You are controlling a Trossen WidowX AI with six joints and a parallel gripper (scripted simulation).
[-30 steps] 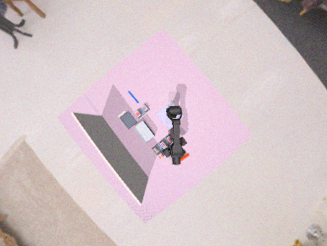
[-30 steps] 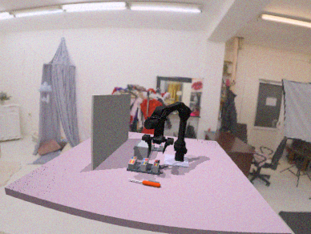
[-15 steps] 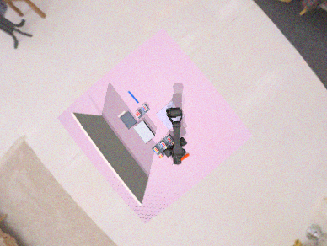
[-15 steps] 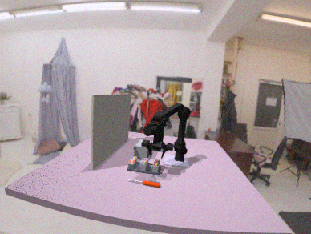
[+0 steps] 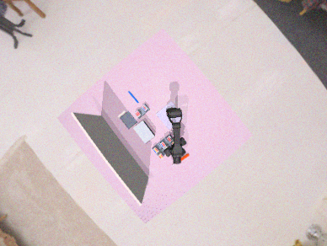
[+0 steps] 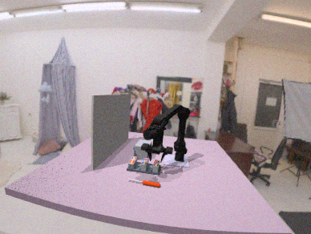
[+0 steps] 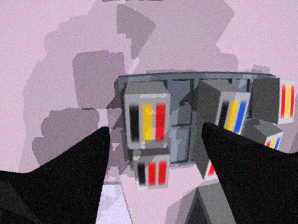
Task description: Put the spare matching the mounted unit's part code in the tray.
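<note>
My gripper (image 7: 157, 131) (image 6: 157, 158) is open, its fingers either side of a spare (image 7: 147, 122) with black, yellow and red stripes in the rack (image 7: 181, 102) (image 6: 138, 171); touching cannot be told. Just below it in the wrist view is a spare (image 7: 152, 171) with black, red and red stripes. Another spare (image 7: 232, 115) shows black, yellow and blue. At the right are spares with red-yellow-red (image 7: 287, 101) and red-yellow-blue (image 7: 272, 141) stripes. The mounted unit (image 5: 143, 131) (image 6: 139, 149) is a pale grey box; its printed back is hidden. The dark square tray (image 5: 128, 120) lies beside it.
A tall grey panel (image 5: 114, 156) (image 6: 110, 128) stands behind the tray and unit. A second small group of spares (image 5: 142, 110) is near the tray. An orange screwdriver (image 5: 184, 157) (image 6: 152, 183) lies near the rack. A blue stick (image 5: 133, 97) lies beyond the second group.
</note>
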